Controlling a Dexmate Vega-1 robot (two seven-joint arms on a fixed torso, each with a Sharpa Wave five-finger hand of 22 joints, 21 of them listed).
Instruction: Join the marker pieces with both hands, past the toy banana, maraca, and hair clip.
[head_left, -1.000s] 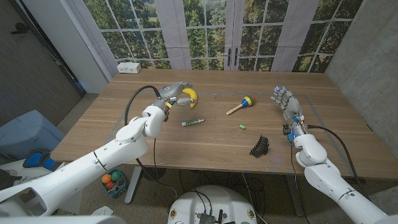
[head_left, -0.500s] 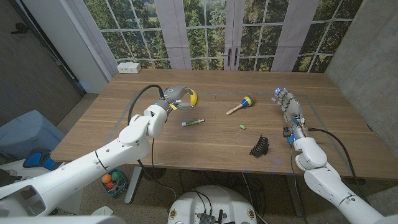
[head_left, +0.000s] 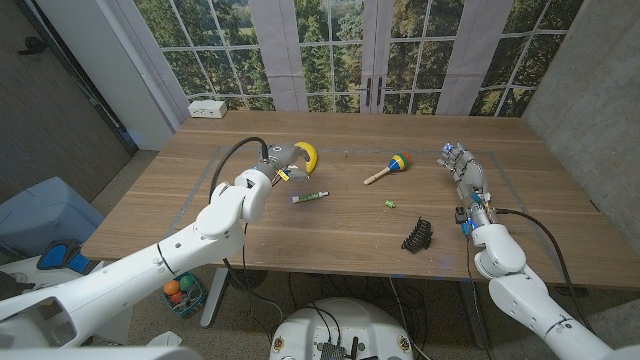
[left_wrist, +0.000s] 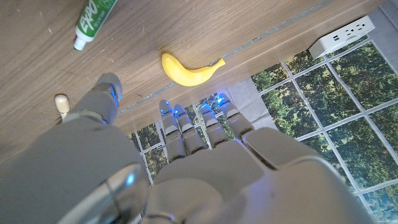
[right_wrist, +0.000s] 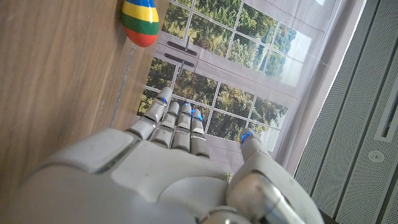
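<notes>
**Marker body lies just off my left hand, cap off toward my right**

My left hand (head_left: 281, 163) hangs over the far-left part of the table (head_left: 300, 235), fingers loosely spread and holding nothing — the left wrist view shows them apart with the toy banana (left_wrist: 188, 70) beyond the fingertips. The marker body (head_left: 310, 196) lies on the wood just beside this hand, toward my body and a little toward my right. Its long axis runs roughly crosswise, left to right, tilted slightly. My left hand is clearly the nearer one, so I judge the first reach is a short drop back and inward, fingers closing across the barrel.

The small green cap (head_left: 389, 204) sits well apart from the marker, further toward my right side, between the maraca (head_left: 387, 168) and the black hair clip (head_left: 418, 234). My right hand (head_left: 462, 166) stands at the far-right, fingers extended and empty — the cap lies inward from it and nearer my body, so that piece is its job.
</notes>
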